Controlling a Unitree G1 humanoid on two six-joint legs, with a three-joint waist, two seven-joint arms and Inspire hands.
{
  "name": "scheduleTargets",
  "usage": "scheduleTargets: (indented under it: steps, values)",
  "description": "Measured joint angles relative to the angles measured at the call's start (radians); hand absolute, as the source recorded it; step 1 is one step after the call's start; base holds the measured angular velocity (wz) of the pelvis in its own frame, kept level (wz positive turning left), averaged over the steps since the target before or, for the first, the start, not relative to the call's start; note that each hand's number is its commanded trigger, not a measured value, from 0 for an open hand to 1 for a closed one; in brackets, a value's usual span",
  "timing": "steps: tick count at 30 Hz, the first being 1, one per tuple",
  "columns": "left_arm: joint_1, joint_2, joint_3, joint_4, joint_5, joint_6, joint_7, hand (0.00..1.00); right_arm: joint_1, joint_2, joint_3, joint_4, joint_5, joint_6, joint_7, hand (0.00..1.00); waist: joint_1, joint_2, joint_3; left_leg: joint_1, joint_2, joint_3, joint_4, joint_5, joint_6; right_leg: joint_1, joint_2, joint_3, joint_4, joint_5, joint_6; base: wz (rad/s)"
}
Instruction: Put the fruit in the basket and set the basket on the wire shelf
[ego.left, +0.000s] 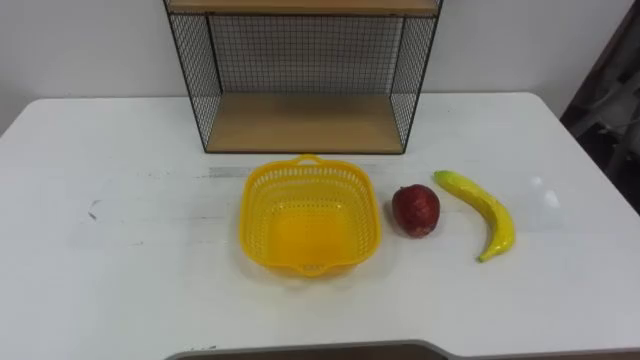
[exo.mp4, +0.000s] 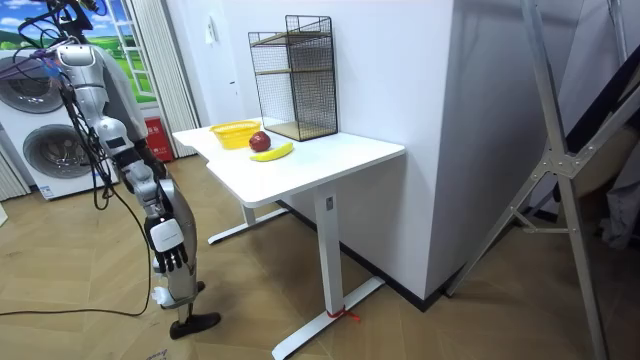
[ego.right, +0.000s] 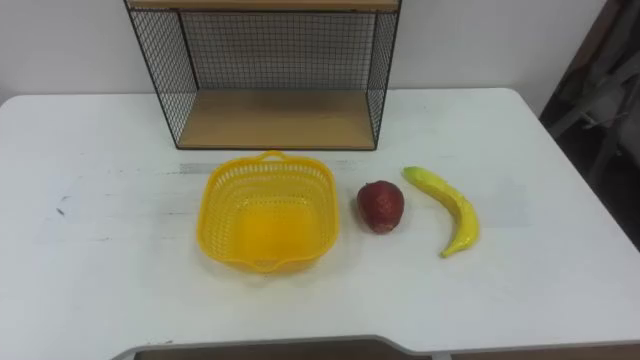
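— What lies in front of you?
— A white table with a matt top and a few faint scuffs out to the left of the yellow basket. The basket sits upright near the middle, its lattice walls flaring outward.

— And the shelf?
— The wire shelf stands just beyond the basket, backed against the white wall. It has black mesh sides, one wooden board low down and another above. A narrow strip of tabletop separates it from the basket, so the two do not touch.

— Where is the fruit?
— Both pieces lie on the table to the right of the basket, outside it. The red fruit is just beside the basket's right wall but apart from it. The banana lies farther right of the basket, past the red fruit, with its curved back turned away from the basket.

— What about the room?
— In the room view I see a wooden floor and stacked washing machines on the room view's left, well away from the basket.

— How is your hand?
— I stand upright on the near side of the basket, back from the table's edge. My right hand hangs beside my leg, far below the basket, with its fingers loose, pointing at the floor and holding nothing.
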Motion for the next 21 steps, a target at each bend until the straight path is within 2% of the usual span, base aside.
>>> scheduleTargets:
  steps: [8, 13, 17, 21]
  values:
    - [0.001, 0.001, 0.002, 0.001, -0.006, -0.001, 0.000, 0.00, 0.001, 0.000, 0.001, 0.001, 0.001, 0.001, -0.003, 0.00, 0.003, 0.002, 0.0009, 0.000, 0.001, 0.001, -0.006, -0.002, 0.001, -0.003, 0.001, 0.000, 0.001, 0.000, 0.000, 0.00]
    - [0.003, 0.002, 0.004, 0.002, -0.066, 0.001, 0.002, 0.00, -0.006, 0.001, -0.002, 0.024, 0.057, 0.003, -0.024, 0.00, 0.004, 0.004, 0.0017, -0.002, 0.000, 0.002, -0.006, -0.006, 0.002, -0.009, 0.002, 0.005, 0.003, 0.000, 0.001, -0.02]
    - [0.002, 0.000, 0.015, -0.001, -0.066, 0.001, 0.002, 0.00, -0.006, 0.002, -0.065, 0.021, 0.191, 0.001, -0.072, 0.00, -0.003, 0.010, 0.0015, -0.013, 0.001, 0.005, -0.006, -0.012, 0.004, -0.018, 0.007, 0.005, 0.003, -0.001, 0.003, 0.00]
    - [0.004, 0.000, 0.024, 0.000, -0.066, 0.001, 0.007, 0.00, 0.021, 0.002, -0.100, 0.022, 0.447, 0.002, -0.152, 0.00, -0.005, 0.011, 0.0012, -0.019, 0.000, 0.007, -0.002, -0.012, 0.004, -0.016, 0.007, 0.011, 0.004, -0.001, 0.004, -0.01]
